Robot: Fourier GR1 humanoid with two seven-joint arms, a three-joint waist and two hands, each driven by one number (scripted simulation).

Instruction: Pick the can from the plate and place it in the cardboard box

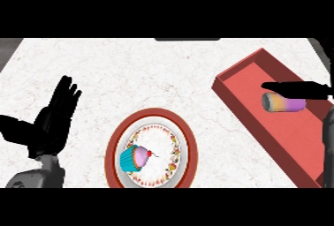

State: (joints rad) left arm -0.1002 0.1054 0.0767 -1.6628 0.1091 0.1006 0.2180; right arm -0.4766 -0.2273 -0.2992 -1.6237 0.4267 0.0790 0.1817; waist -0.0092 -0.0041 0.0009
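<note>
The can (285, 103), orange and purple with a grey end, lies on its side inside the long red box (243, 95) at the right. My right hand (299, 89) reaches in from the right edge. Its fingers lie stretched straight along the can's upper side, so the hand is open. The red-rimmed plate (186, 145) sits at the centre bottom and holds no can. My left hand (55, 117) rests open at the left, fingers up, away from the plate.
A cupcake (135, 158) with a blue wrapper, pink icing and a cherry lies on the plate's left half. The box runs diagonally from the upper middle to the lower right. White marbled counter lies between the plate and the box.
</note>
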